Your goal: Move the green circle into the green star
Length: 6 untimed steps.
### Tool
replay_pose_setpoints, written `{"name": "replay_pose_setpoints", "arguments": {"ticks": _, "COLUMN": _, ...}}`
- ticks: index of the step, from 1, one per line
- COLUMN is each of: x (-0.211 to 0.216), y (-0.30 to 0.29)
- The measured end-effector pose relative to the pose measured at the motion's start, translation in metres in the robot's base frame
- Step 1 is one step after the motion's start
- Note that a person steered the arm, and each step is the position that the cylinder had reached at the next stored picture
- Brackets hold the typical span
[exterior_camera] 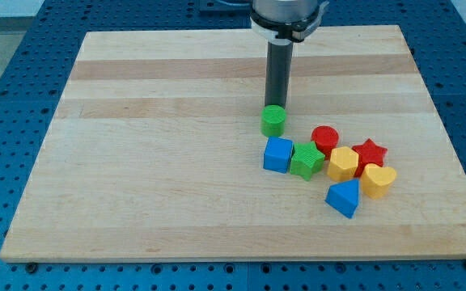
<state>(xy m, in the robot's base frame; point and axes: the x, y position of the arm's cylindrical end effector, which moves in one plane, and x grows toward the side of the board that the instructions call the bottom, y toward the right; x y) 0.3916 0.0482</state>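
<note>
Camera view: the one view, looking down on a pale wooden table (176, 162) set on a blue perforated base (6, 97).
My tip (278, 107): the lower end of the dark rod, just behind the green circle toward the view's top, touching it or nearly so; which one I cannot tell.
Jaws: the arm carries none, only the rod, so nothing is gripped.
Green circle (273, 120): a short cylinder standing upright, round face up, with no long axis or facing to read. It sits right of the table's centre, apart from the cluster below it.
Green star (307, 159): lies flat toward the view's bottom right of the circle, touching the blue cube (278, 154) on its left.
Cluster: red circle (325, 139), yellow hexagon (343, 163), red star (370, 153), yellow heart (378, 180), blue triangle (343, 198), packed close together.
Containers: none in view.
</note>
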Motion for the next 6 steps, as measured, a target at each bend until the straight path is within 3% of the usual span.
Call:
{"name": "replay_pose_setpoints", "arguments": {"ticks": 2, "x": 0.027, "y": 0.021}}
{"name": "replay_pose_setpoints", "arguments": {"ticks": 3, "x": 0.001, "y": 0.029}}
{"name": "replay_pose_setpoints", "arguments": {"ticks": 4, "x": -0.014, "y": -0.023}}
{"name": "replay_pose_setpoints", "arguments": {"ticks": 5, "x": 0.0, "y": -0.034}}
{"name": "replay_pose_setpoints", "arguments": {"ticks": 6, "x": 0.055, "y": 0.001}}
